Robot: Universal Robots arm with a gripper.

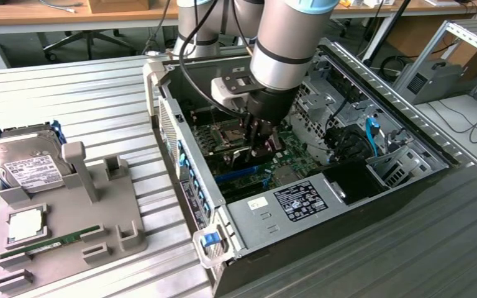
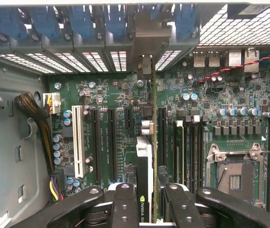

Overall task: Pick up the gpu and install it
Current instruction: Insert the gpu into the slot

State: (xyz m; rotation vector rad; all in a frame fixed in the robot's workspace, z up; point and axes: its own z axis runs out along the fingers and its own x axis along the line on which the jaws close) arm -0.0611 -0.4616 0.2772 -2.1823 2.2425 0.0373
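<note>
Metal worktop (image 1: 81, 99), open computer case (image 1: 247, 223) on it, gpu (image 2: 144, 156) was gripped edge-on by the end effector (image 2: 147, 190) above the motherboard (image 2: 111, 95).

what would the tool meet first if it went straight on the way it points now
The tool grips the card, so the card's edge would meet the green board first, likely at a slot. How much gap remains is unclear.

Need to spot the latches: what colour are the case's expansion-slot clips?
The expansion-slot clips are blue, clearest in the wrist view.
</note>
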